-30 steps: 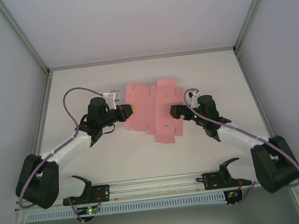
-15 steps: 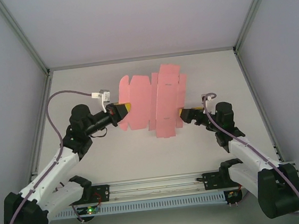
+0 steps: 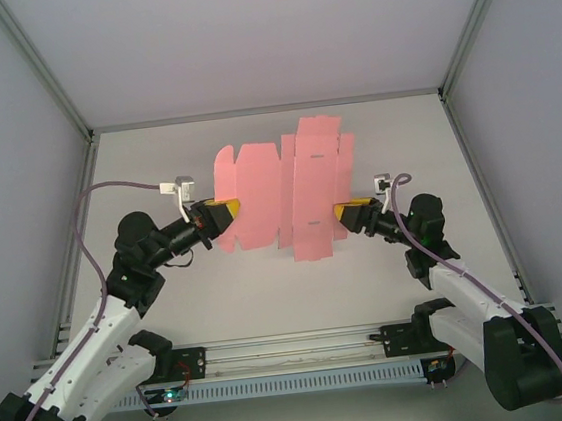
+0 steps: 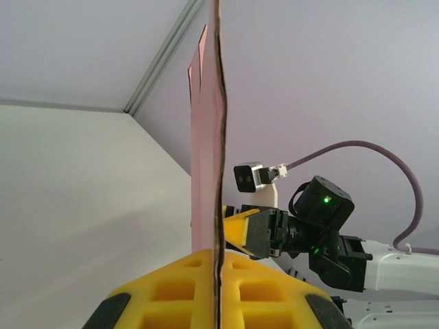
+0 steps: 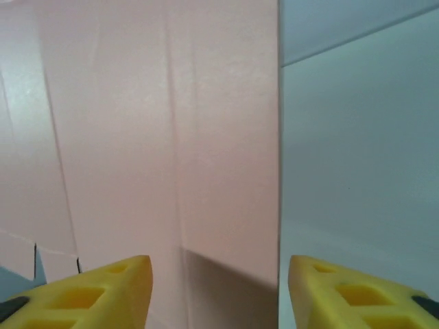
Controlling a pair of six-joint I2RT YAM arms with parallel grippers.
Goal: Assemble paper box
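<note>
The left pincer (image 3: 227,210) clamps the left edge of the flat pink die-cut card sheet (image 3: 279,193), presenting its right edge to the right pincer (image 3: 343,210), whose jaws stand apart.

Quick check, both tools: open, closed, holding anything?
Left tool: closed, pinching an edge of the box.
Right tool: open, fingers apart at the box's opposite edge, not gripping it.

Bright, even light; the right wrist close-up seems slightly blurred.
</note>
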